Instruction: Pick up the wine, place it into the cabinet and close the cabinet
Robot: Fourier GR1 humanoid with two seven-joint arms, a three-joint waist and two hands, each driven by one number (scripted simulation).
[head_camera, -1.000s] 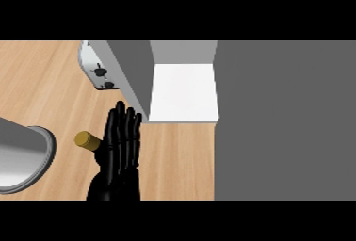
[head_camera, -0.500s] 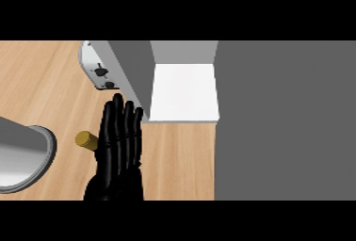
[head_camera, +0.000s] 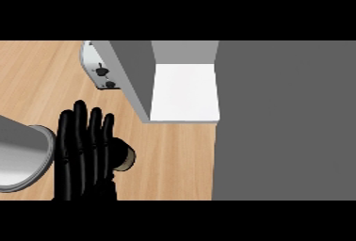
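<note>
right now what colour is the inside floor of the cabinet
White, seen in the head view: the cabinet floor is plain white.

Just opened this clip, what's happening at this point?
One black hand, fingers straight, hangs over the wooden counter, partly covering the dark wine bottle. Which hand it is can't be told. The cabinet beside it stands open, its white shelf bare. A grey round vessel sits at the left edge.
</note>
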